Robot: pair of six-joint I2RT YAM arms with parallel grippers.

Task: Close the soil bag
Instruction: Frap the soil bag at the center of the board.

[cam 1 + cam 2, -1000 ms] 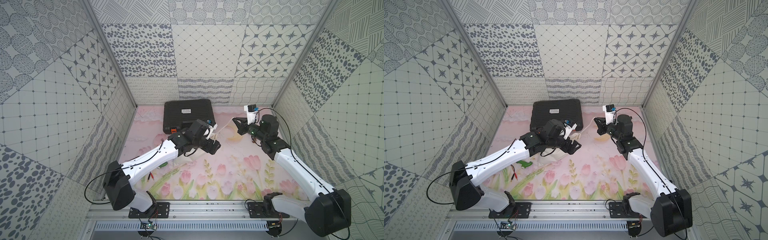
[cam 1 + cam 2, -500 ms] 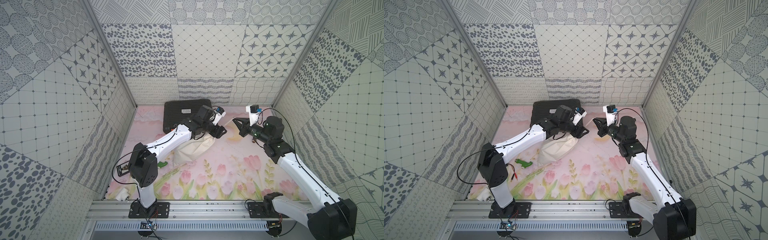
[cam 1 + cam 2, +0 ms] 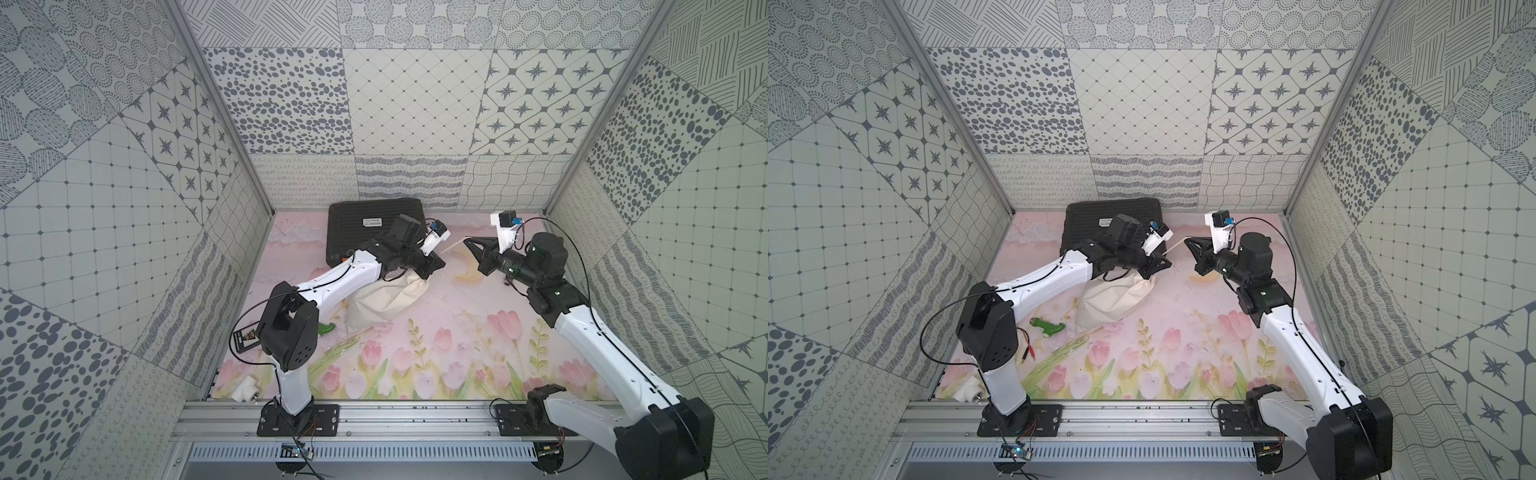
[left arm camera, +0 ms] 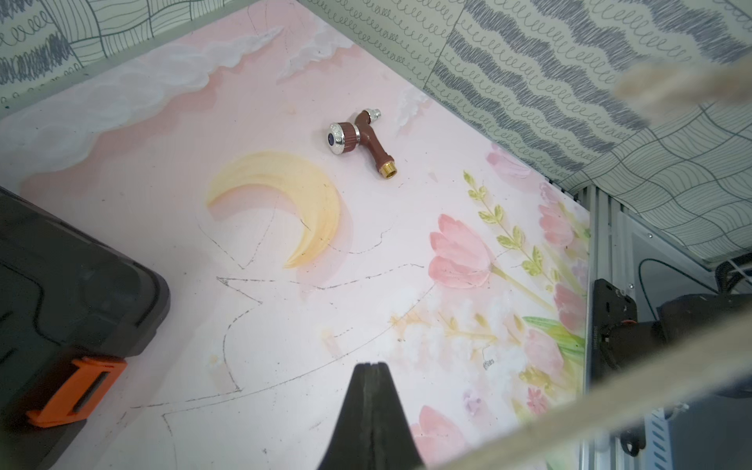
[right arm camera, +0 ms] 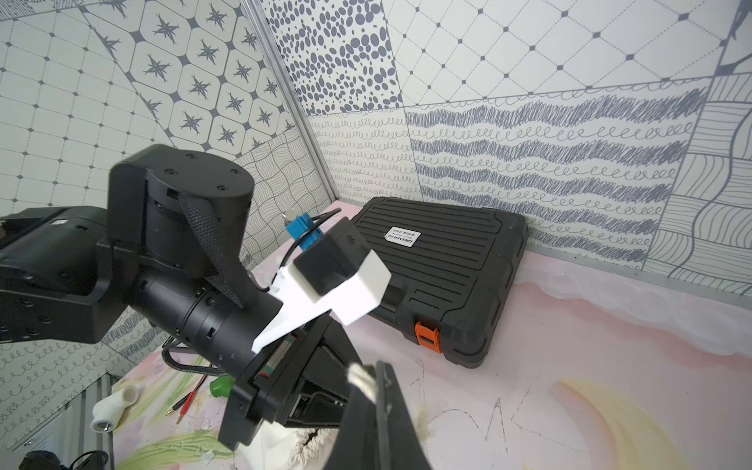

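Pull slow and straight with the right claw (image 3: pixel 468 242), shut tight on the end of the cord (image 5: pixel 359 374). Hold down the neck of the soil bag (image 3: pixel 386 300), lying just under the left claw (image 4: pixel 371 366), shut with nothing seen inside. Go gently, to stop any slip.

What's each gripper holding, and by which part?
The right gripper pinches the cord near its frayed end. The left gripper, by the mouth of the soil bag, is shut with nothing visible between its tips.
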